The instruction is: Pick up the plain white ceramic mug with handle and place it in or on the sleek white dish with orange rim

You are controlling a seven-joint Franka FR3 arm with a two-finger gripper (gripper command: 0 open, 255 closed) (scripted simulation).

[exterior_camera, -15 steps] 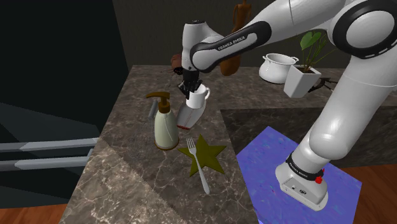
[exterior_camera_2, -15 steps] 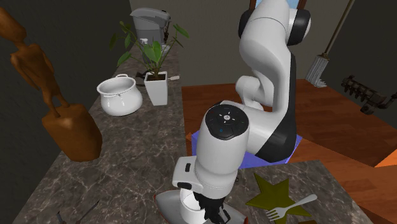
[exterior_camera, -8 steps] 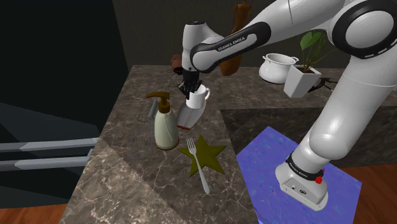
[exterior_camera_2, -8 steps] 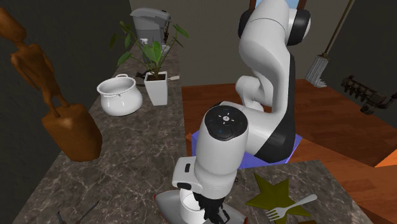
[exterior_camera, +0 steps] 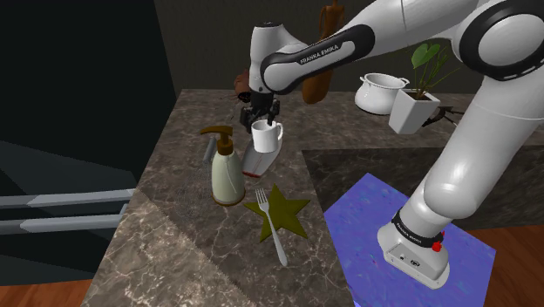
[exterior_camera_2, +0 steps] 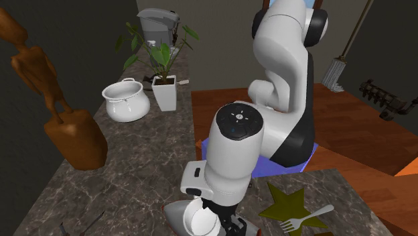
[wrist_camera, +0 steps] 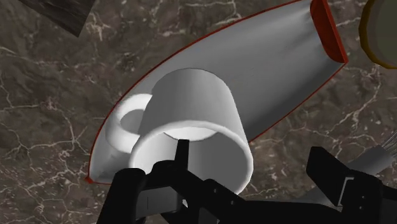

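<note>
The white mug [exterior_camera: 267, 136] with a handle stands over the white dish [exterior_camera: 255, 162], which is long and has an orange-red rim. My gripper [exterior_camera: 261, 112] hangs just above the mug, open. In the wrist view one black finger [wrist_camera: 181, 159] reaches into the mug [wrist_camera: 191, 114] and the other finger [wrist_camera: 334, 175] stands well clear of its outer wall. There the mug lies tilted over the dish [wrist_camera: 280, 70], handle away from the fingers. I cannot tell whether it rests on the dish. In the second exterior view the mug [exterior_camera_2: 197, 218] sits under the hand, on the dish [exterior_camera_2: 173, 213].
A soap dispenser [exterior_camera: 227, 171] stands close beside the dish. An olive star-shaped mat [exterior_camera: 281, 211] with a fork [exterior_camera: 272, 228] lies nearer the counter's front. A white pot [exterior_camera: 380, 92], a potted plant [exterior_camera: 416, 103] and a brown wooden figure [exterior_camera_2: 63, 114] stand farther back.
The fingers have parted and let go of the mug. The hand has risen slightly, and the mug has dropped a little and changed its tilt over the dish.
</note>
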